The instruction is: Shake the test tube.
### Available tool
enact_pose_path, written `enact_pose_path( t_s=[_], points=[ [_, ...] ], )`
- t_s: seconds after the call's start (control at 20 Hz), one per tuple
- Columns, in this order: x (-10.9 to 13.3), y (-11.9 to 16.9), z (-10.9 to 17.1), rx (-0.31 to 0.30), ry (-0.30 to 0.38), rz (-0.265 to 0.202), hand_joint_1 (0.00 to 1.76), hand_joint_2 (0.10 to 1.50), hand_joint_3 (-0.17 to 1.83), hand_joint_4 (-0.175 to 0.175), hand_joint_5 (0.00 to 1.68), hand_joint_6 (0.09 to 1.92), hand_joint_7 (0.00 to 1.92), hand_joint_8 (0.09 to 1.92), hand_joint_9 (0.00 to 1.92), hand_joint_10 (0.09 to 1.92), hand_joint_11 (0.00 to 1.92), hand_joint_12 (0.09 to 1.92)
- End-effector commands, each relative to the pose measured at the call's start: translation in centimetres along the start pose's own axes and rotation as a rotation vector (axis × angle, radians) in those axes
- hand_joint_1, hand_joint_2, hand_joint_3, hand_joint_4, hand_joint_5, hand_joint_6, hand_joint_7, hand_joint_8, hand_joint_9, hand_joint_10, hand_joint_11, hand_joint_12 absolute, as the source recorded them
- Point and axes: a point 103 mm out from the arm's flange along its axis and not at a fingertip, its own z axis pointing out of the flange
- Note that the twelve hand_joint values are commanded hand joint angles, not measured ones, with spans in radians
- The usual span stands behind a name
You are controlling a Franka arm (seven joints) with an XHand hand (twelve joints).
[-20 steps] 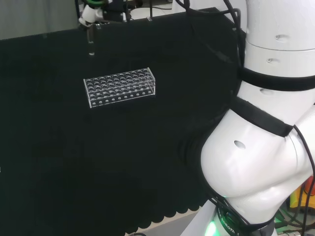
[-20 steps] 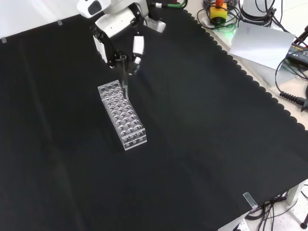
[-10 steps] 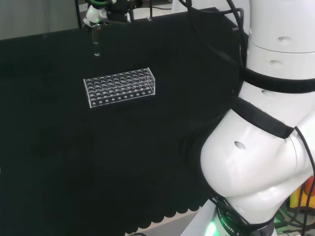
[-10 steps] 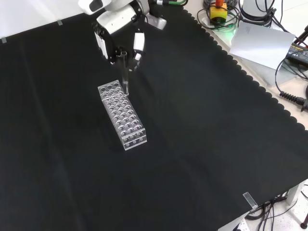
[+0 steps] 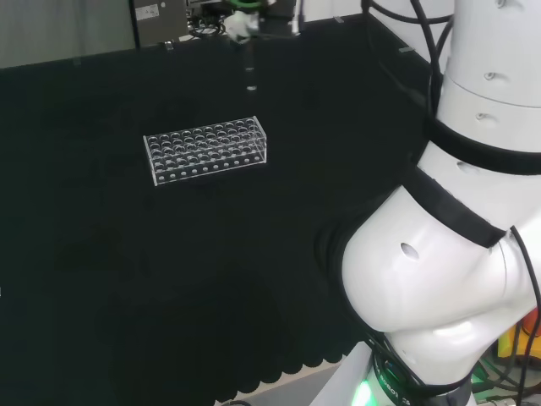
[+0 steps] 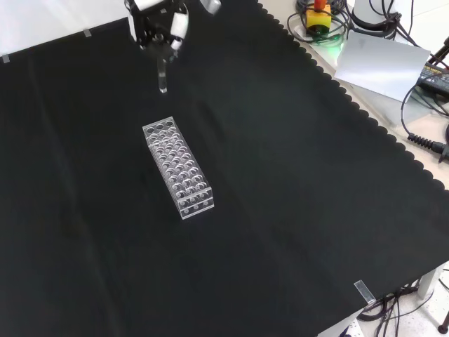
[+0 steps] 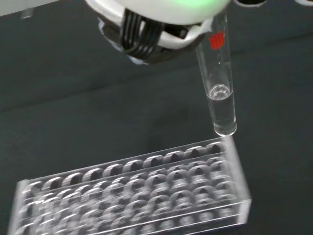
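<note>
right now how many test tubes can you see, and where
1. The test tube hangs from the hand, clear of the rack and past its far end in the front view. The rack's holes look empty, though clear glass could hide one.

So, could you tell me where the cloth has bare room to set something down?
Nearly all of it. In the front view the black cloth lies bare from the clear rack right to its scalloped edge, and also left of and below the rack. The one busy spot is above the rack's far end, where the hand holds the test tube.
</note>
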Motion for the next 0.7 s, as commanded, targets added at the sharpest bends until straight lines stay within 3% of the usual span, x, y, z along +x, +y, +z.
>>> enact_pose_path(
  t_s=[0.05, 0.3, 0.7],
  points=[
    [-5.0, 0.2, -1.7, -0.035, -0.045, 0.096, 1.23, 0.71, 0.54, -0.175, 1.32, 0.52, 1.72, 0.49, 1.65, 0.7, 1.3, 0.88],
    [-4.0, 0.2, -1.5, -0.032, -0.038, 0.08, 1.23, 0.71, 0.54, -0.175, 1.32, 0.52, 1.72, 0.49, 1.65, 0.7, 1.3, 0.87],
    [3.4, 0.1, 0.9, 0.013, 0.018, -0.037, 1.23, 0.71, 0.54, -0.175, 1.32, 0.52, 1.72, 0.49, 1.65, 0.7, 1.3, 0.87]
  ],
)
